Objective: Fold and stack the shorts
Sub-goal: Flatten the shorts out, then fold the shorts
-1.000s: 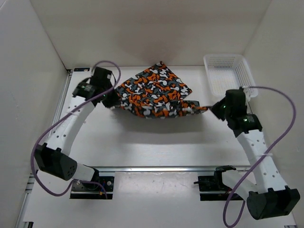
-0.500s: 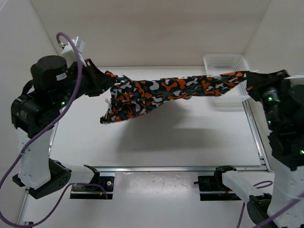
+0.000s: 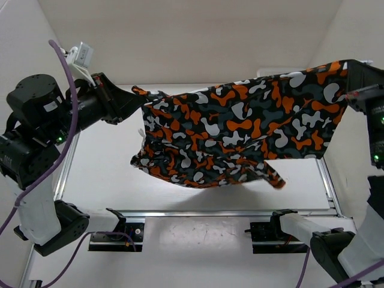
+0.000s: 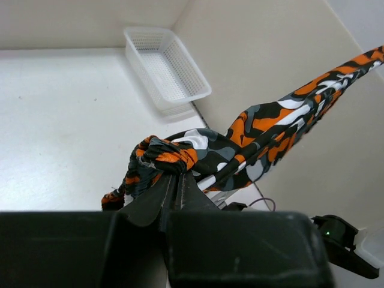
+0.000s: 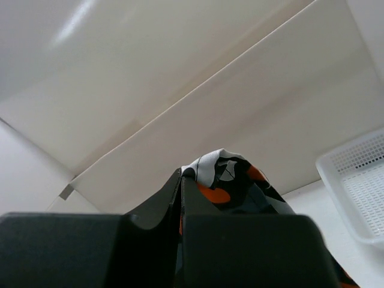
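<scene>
shorts aloft, clear of the surface, stretched wide between both sets of jaws. soft thin fabric, blotchy orange, black, grey and white. top edge taut, rising in a line from left to right. lower part hanging in loose folds, with an uneven, drooping hem. dark shadow on the white surface below.

left jaws pinched shut on one bunched, wrinkled corner at the left end, cloth balled up at the tips in the left wrist view. right jaws clamped narrow on the opposite corner, high up by the right wall, a small peak of cloth poking up between the tips.

basket: white plastic mesh, rectangular with a rounded rim, resting on the surface against the right wall, well apart from the left jaws.
</scene>
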